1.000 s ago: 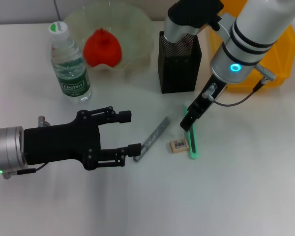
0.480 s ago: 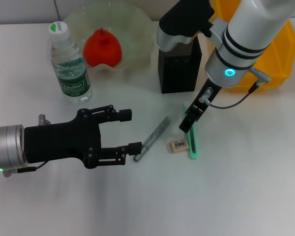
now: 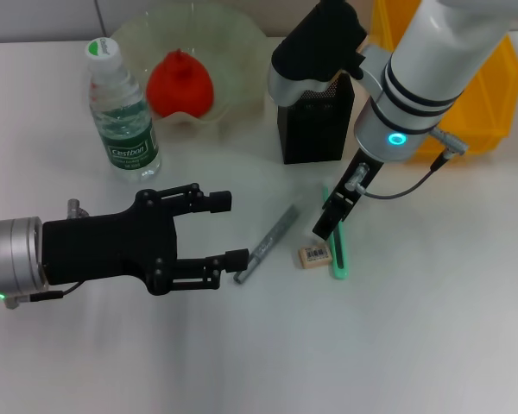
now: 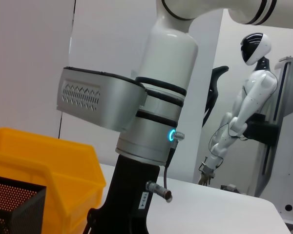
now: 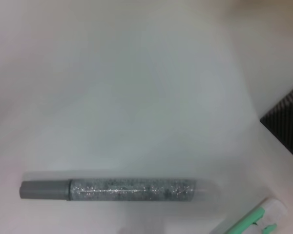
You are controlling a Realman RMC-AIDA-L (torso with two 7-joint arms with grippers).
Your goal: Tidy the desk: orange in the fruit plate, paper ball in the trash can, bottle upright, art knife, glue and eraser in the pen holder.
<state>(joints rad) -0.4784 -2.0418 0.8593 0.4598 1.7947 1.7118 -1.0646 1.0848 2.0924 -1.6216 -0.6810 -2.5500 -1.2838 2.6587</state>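
My left gripper (image 3: 229,231) is open and empty, raised over the table, with its near fingertip close to the end of the grey glitter glue stick (image 3: 269,241). The tan eraser (image 3: 314,254) and the green art knife (image 3: 337,244) lie just right of the glue. My right gripper (image 3: 331,217) hangs over the knife's upper end. The right wrist view shows the glue (image 5: 117,189) and a tip of the knife (image 5: 256,222). The bottle (image 3: 123,110) stands upright. The orange (image 3: 180,84) sits in the fruit plate (image 3: 233,52). The black mesh pen holder (image 3: 315,125) stands behind. No paper ball shows.
A yellow bin (image 3: 479,95) stands at the back right, partly behind my right arm. The left wrist view shows my right arm (image 4: 151,122), the yellow bin (image 4: 39,156) and a corner of the pen holder (image 4: 14,207). Bare white table lies in front.
My right arm has shifted a little left and down, bringing its gripper closer to the eraser and knife. The left arm and the objects have not moved.
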